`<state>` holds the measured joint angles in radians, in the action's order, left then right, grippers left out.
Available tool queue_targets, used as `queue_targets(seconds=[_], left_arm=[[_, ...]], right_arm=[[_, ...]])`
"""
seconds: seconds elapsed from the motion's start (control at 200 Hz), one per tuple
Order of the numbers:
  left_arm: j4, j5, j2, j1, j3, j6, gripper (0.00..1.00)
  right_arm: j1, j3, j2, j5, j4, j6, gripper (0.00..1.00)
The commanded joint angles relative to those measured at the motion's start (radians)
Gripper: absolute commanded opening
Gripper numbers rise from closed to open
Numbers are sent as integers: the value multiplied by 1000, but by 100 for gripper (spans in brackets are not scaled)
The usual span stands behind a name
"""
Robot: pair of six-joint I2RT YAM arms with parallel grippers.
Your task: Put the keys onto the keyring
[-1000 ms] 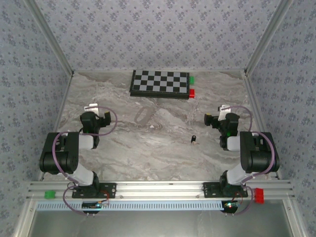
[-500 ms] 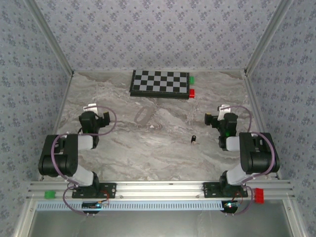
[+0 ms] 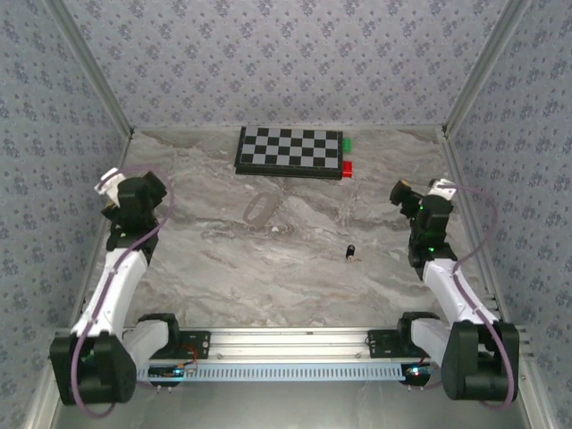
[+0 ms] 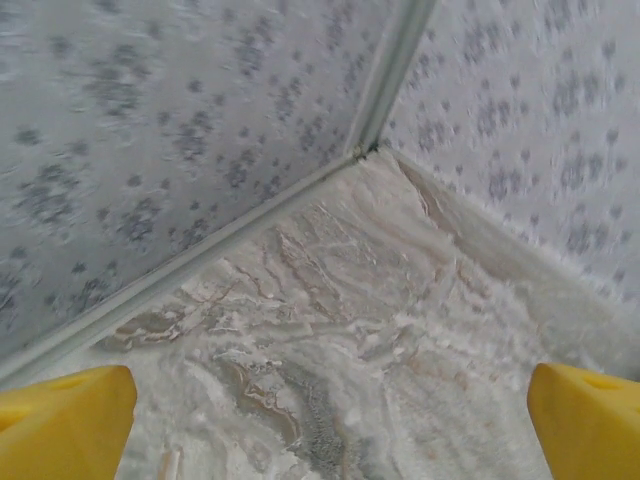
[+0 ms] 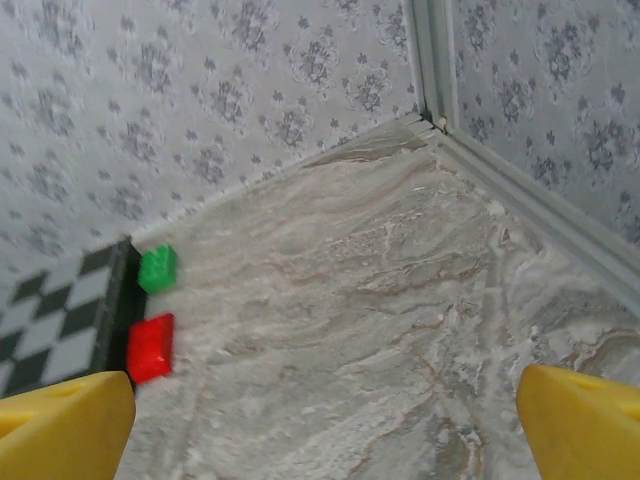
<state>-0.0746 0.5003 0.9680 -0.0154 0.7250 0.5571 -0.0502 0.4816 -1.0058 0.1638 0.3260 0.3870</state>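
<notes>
- Key (image 3: 350, 253), a tiny thing with a black head and a short silvery end, lies on the marble-patterned bench (image 3: 223, 268), right of centre and nearer the right arm.
- Keyring (image 3: 259, 211), a thin pale oval loop, lies flat on the bench to the left of the key and farther back, well apart from it.
- Left end effector (image 3: 132, 198) is held above the bench close to the left wall, well away from the keyring; in its wrist view (image 4: 325, 430) the yellow fingers (image 4: 60, 420) stand wide apart at the frame's edges, with nothing between them but bare bench and the far left corner beyond.
- Right end effector (image 3: 402, 191) hangs near the right wall, beyond the key and apart from it; in its own view (image 5: 325, 425) its yellow fingers (image 5: 585, 420) are likewise spread wide and hold nothing.
- Chessboard (image 3: 289, 150) sits at the back of the bench, with a green block (image 3: 347, 144) and a red block (image 3: 348, 167) at its right edge; the right wrist view catches both, green (image 5: 157, 268) above red (image 5: 150, 346).
</notes>
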Motion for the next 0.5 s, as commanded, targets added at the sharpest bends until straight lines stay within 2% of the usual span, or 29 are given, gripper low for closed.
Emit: queue_targets(seconds=[0.0,0.16,0.28,0.35,0.495], left_arm=[[-149,-76,-88,-15,-1,180,100],[-144,-276,-115,-11,-14,203,100],[-154,-328,-99,25,-31,235,98],[-130,-319,-90,78,-50,211,98],[-146,-265,-10,214,-31,151,98]], right_arm=[[-49,41,18,-194,-136,210,100],[-45,50,15,-369,-79,282,99],[-8,62,10,-449,-75,295,100],[57,75,14,-442,-88,252,100],[246,104,14,-322,-138,129,100]])
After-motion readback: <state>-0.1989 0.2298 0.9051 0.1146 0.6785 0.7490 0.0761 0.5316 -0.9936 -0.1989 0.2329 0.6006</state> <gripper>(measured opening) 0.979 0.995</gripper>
